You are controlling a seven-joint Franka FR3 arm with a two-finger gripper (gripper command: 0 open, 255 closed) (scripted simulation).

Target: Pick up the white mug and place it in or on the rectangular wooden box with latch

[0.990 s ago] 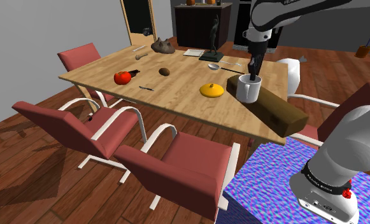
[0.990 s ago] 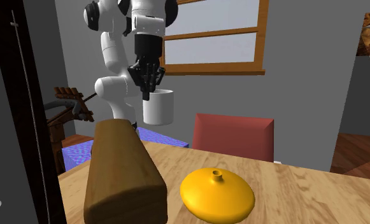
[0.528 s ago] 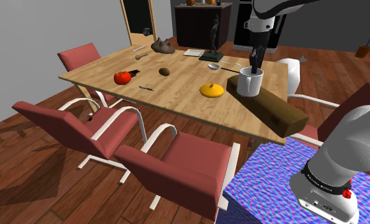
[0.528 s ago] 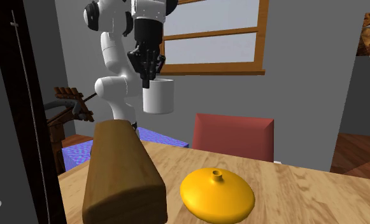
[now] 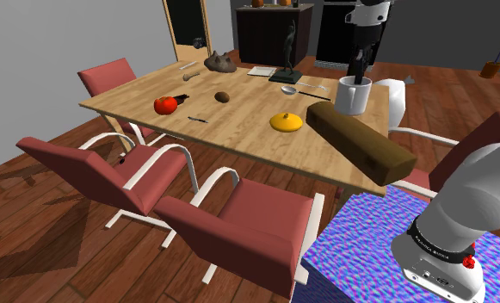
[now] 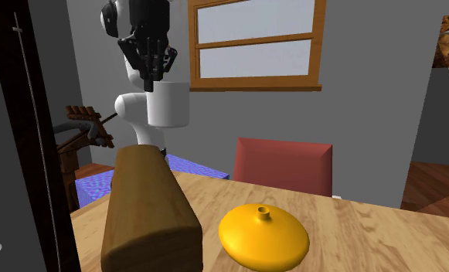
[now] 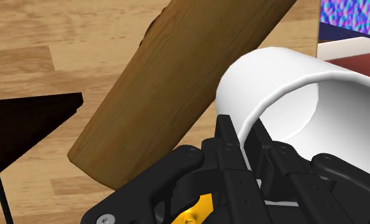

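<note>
I have the gripper (image 5: 357, 76) clamped on the rim of the white mug (image 5: 353, 97). It hangs clear of the table (image 5: 248, 129), at twelve o'clock from the wooden box (image 5: 360, 140) in the shoulder view.

**Colours and patterns.** Mug (image 5: 354, 96): plain white, inside and out. Tool (image 5: 358, 73): all black. Box (image 5: 364, 145): mid-brown wood grain. Table (image 5: 239, 116): pale wood planks. Chairs (image 5: 243, 219): dull red, on white frames. Domed object (image 5: 286, 121): yellow-orange. Round object (image 5: 164, 105): red. Stand (image 5: 360, 258): mottled blue and purple. Floor (image 5: 41, 250): dark reddish-brown boards. Arm (image 5: 472, 189): white, dark joints. Window frame (image 6: 317, 46): brown wood. Wall (image 6: 369, 131): grey.
</note>
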